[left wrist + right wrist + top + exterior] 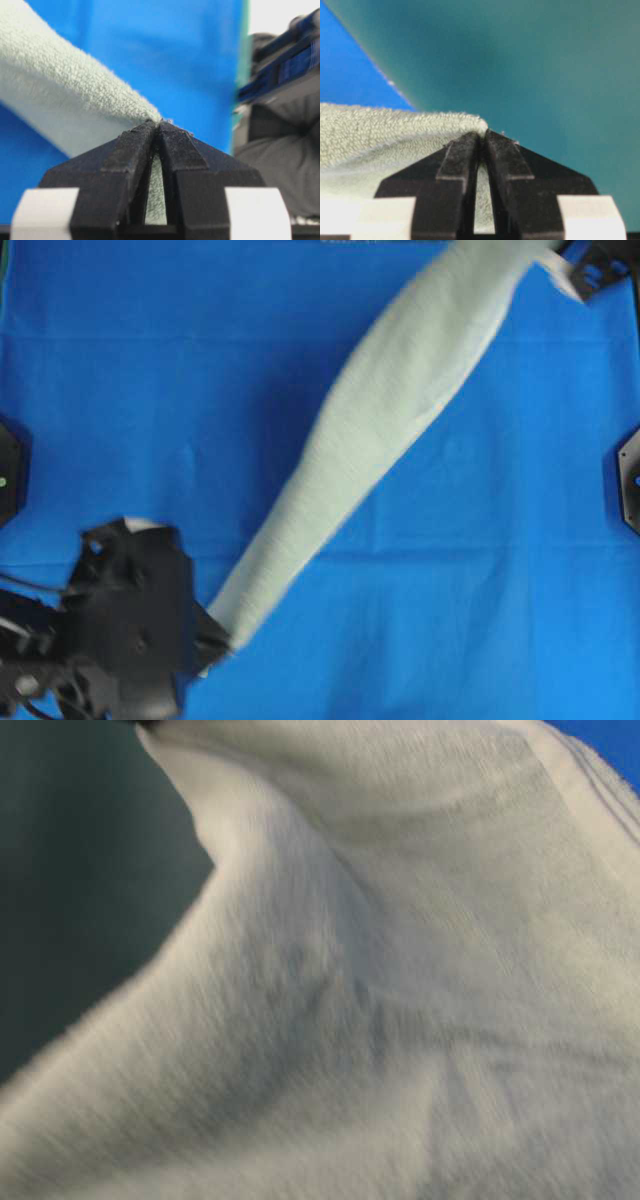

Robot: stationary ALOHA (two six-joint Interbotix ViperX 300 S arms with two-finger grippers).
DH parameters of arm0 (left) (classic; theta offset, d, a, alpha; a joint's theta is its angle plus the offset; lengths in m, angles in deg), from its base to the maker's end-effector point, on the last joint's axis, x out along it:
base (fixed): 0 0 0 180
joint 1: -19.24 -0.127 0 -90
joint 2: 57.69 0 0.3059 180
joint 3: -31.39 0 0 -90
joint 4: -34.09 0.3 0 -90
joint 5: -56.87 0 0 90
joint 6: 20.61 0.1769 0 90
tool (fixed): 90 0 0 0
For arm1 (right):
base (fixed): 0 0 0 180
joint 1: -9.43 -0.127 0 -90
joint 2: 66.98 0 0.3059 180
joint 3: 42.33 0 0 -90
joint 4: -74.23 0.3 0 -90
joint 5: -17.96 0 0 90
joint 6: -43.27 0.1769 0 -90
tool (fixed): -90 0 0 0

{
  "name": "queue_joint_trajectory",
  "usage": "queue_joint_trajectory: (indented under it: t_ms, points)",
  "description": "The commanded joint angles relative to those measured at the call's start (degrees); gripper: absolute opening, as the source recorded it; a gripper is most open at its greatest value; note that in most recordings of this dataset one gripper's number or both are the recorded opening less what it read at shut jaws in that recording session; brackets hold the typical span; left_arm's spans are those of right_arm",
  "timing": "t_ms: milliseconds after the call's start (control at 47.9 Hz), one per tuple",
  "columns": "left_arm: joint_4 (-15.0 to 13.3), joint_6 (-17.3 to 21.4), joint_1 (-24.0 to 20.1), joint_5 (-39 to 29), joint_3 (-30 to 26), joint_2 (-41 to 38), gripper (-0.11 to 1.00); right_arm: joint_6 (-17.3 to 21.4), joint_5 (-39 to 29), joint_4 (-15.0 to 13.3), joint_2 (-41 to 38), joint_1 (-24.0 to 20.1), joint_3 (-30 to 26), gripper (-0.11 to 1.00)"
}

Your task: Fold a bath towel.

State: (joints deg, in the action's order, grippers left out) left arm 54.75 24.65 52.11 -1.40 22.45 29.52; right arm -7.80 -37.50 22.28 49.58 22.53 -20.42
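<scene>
Left gripper (159, 125): jaws pinched tight on one end of the bath towel (385, 425), pile showing in the slit between them; it sits at about 7 o'clock in the overhead view.
Right gripper (483, 134): closed on the other end (the same pinch, cloth caught between the fingertips), up at 1 o'clock in the overhead view.
Bath towel: stretched in a long band from 7 o'clock to 1 o'clock across the blue table cover (150, 370), widest in its upper half, narrowing towards each grip.
Writing: no brand, label or lettering can be read.
Edges: a paler hem runs along the towel's right side near 1 o'clock.
Open room: bare blue cover lies at 10 o'clock and at 4 o'clock of the band.
Table-level view: filled by blurred cloth.
</scene>
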Motion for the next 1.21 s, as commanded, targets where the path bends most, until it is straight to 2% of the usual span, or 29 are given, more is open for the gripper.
queue_joint_trajectory:
  t_ms: [0, 125, 250, 334, 438, 521, 605, 730, 751, 939, 1085, 1189]
  points:
    - [0.3, 0.7, 1.1, 0.9, -5.4, -1.8, 0.04, 0.3, -5.7, 0.5, 5.7, -5.6, -0.5, 0.08]
    - [0.3, 3.1, 2.6, 0.5, -12.2, -6.2, 0.04, 1.8, -16.2, 1.8, 11.4, -15.5, -1.5, 0.08]
    - [0.5, 3.8, 4.1, -1.7, -17.5, -9.5, 0.04, 4.5, -23.8, 1.2, 11.9, -21.7, -1.8, 0.08]
    - [1.0, 3.3, 4.3, -3.2, -17.9, -10.0, 0.04, 5.7, -26.3, 0.4, 9.8, -22.9, -1.1, 0.08]
    - [1.3, 1.2, 4.1, -4.0, -16.2, -9.5, 0.04, 6.0, -25.3, -0.6, 6.4, -22.1, 0.1, 0.08]
    - [1.7, -0.4, 3.8, -4.4, -12.4, -8.0, 0.04, 6.0, -21.8, -1.5, 2.6, -19.3, 1.6, 0.08]
    - [1.7, -3.0, 3.0, -4.4, -6.3, -5.3, 0.04, 6.0, -14.8, -1.5, -1.9, -12.5, 3.3, 0.08]
    - [1.7, -9.8, 1.6, -3.3, 6.0, 0.4, 0.04, 5.8, -1.6, -1.2, -8.6, -1.1, 4.9, 0.08]
    - [1.7, -10.9, 1.5, -3.0, 8.0, 1.4, 0.04, 5.8, 2.3, -1.1, -10.5, 1.5, 5.0, 0.08]
    - [1.7, -22.1, 1.2, 2.0, 27.1, 10.7, 0.04, 5.5, 22.9, -0.9, -22.3, 13.3, 3.2, 0.08]
    - [1.7, -28.5, -0.1, 8.7, 38.8, 15.4, 0.04, 5.0, 27.2, -1.1, -30.8, 17.6, -0.2, 0.08]
    - [1.7, -30.1, -1.6, 12.0, 44.3, 17.1, 0.04, 3.8, 28.2, -1.2, -36.0, 19.0, -2.6, 0.08]
